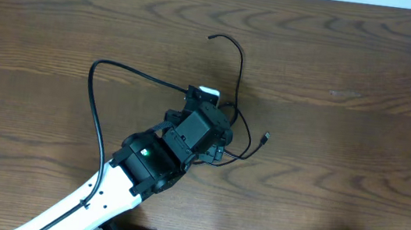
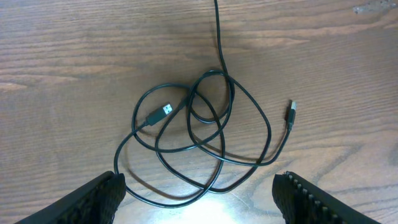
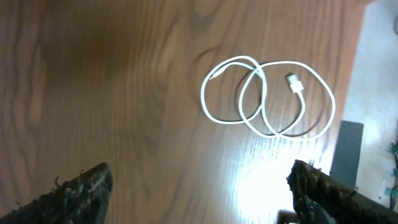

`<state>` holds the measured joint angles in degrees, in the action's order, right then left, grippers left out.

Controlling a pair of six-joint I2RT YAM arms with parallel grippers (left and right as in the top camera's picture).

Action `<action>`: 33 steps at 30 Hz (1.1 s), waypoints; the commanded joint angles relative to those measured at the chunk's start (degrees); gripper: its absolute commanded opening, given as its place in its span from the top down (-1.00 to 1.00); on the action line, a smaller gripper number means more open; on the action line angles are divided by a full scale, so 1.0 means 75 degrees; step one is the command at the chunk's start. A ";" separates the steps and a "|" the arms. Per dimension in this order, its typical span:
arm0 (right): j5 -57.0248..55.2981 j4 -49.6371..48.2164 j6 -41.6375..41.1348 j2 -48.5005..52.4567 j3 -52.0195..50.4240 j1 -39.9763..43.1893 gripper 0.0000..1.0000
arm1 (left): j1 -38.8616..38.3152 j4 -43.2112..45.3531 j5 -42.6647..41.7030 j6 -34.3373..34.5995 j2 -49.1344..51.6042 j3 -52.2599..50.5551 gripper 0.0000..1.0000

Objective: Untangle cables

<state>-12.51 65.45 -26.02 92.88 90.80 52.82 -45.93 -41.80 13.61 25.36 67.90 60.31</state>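
Left wrist: black cable [image 2: 224, 73] mid worktop [image 2: 62, 62], looped over itself, under my left pincer [image 2: 199, 183], fingers apart, empty. White cable [image 3: 257, 71] lies alone by the worktop edge under my right pincer [image 3: 200, 174], also apart. Cables look separated; black loops remain.

First cable [image 2: 160, 112] lies under left gripper [image 2: 199, 183]; second cable [image 3: 293, 83] under right gripper [image 3: 200, 177].

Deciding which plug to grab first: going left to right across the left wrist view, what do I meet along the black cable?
In order: large USB plug → crossing where the strands meet → small plug, all on the black cable.
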 commanded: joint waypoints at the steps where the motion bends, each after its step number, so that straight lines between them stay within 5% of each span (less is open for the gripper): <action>1: -0.0478 0.0026 -0.0420 -0.0035 0.0076 -0.0073 -0.94 | -0.0023 0.0012 -0.0003 -0.0236 -0.0035 -0.0029 -0.61; 9: -0.0134 -0.0195 -0.0408 -0.0035 0.0076 -0.0629 -0.99 | 0.0000 0.0764 0.0449 -0.0726 -0.0595 -0.0026 -0.61; 16: 0.2736 -0.0536 0.0350 -0.0058 0.0076 -0.1285 -0.99 | 0.0000 0.1212 0.1932 -0.0481 -0.1102 -0.0026 -0.61; 33: 0.2815 -0.0734 0.2165 -0.2063 -0.0111 -0.2798 -0.99 | 0.0000 0.0641 0.2742 -0.0487 -0.3142 -0.0026 -0.62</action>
<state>8.14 60.66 -15.92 81.78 90.76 33.89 -45.91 -35.73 32.10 21.63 47.64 60.31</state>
